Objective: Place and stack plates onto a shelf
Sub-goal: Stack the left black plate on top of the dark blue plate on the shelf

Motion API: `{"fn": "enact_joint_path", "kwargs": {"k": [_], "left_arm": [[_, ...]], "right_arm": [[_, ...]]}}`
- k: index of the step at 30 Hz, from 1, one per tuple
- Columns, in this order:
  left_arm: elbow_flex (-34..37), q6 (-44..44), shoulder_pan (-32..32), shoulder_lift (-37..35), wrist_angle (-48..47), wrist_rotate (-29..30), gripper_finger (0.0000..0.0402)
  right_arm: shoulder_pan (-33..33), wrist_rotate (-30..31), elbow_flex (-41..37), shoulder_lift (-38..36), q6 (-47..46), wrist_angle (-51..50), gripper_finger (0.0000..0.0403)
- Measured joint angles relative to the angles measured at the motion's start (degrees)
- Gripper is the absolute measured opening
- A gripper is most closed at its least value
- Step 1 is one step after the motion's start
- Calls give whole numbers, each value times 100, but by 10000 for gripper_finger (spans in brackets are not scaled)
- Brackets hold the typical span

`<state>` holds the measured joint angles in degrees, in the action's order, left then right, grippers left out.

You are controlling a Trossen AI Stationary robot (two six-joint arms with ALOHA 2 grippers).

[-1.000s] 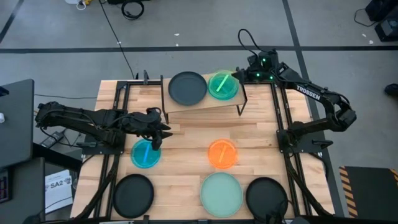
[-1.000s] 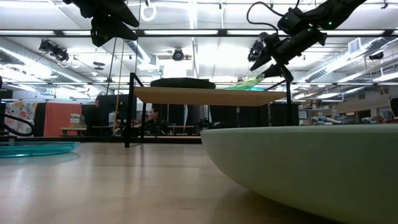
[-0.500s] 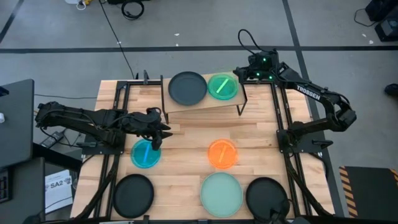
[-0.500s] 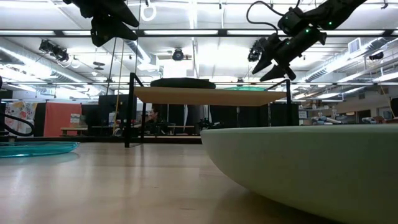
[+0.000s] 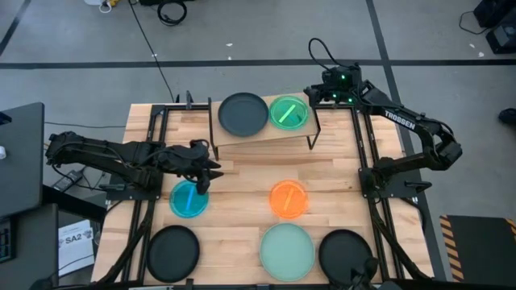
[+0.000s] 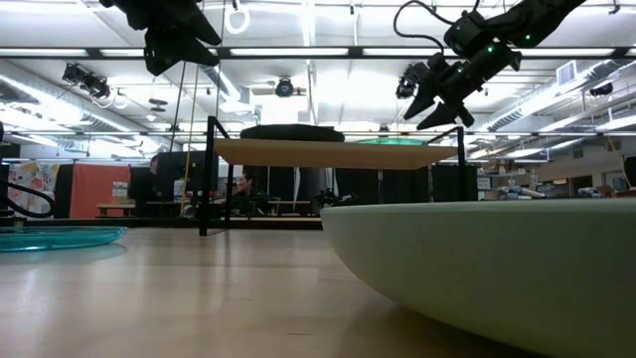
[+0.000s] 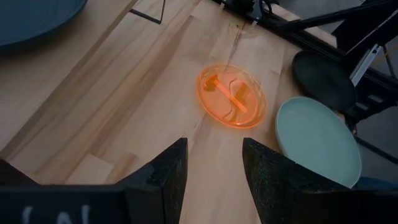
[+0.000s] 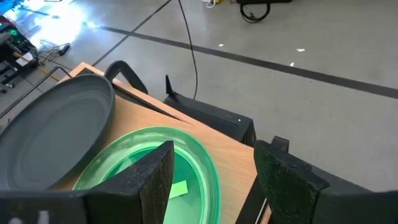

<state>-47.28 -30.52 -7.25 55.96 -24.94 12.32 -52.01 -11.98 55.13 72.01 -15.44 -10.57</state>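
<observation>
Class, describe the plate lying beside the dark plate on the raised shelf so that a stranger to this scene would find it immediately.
Start at the small light-wood shelf on thin black legs at the far edge of the slatted table. Two round plates lie side by side on it: a large dark grey plate and, nearer the open right gripper, the translucent green plate. It is the smaller one, and the only bright green see-through plate.

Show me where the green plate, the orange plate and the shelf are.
green plate (image 5: 288, 112), high view, its centre.
orange plate (image 7: 232, 96), left wrist view, its centre.
shelf (image 6: 328, 153), low view, the board's front edge.
</observation>
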Motion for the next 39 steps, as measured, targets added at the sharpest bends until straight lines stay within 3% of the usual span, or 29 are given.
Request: {"fn": "enact_joint_path", "kwargs": {"k": [11,28,39], "left_arm": [[-2,88,0,0,-1458,6,160],[-2,-1194,-74,0,-2473,-50,160],[0,-2373,-1372,174,-2474,-717,160]], "right_arm": [[27,-320,0,1,382,-687,227],[844,-316,0,-382,511,-843,227],[1756,-316,0,-782,511,-1270,227]]}}
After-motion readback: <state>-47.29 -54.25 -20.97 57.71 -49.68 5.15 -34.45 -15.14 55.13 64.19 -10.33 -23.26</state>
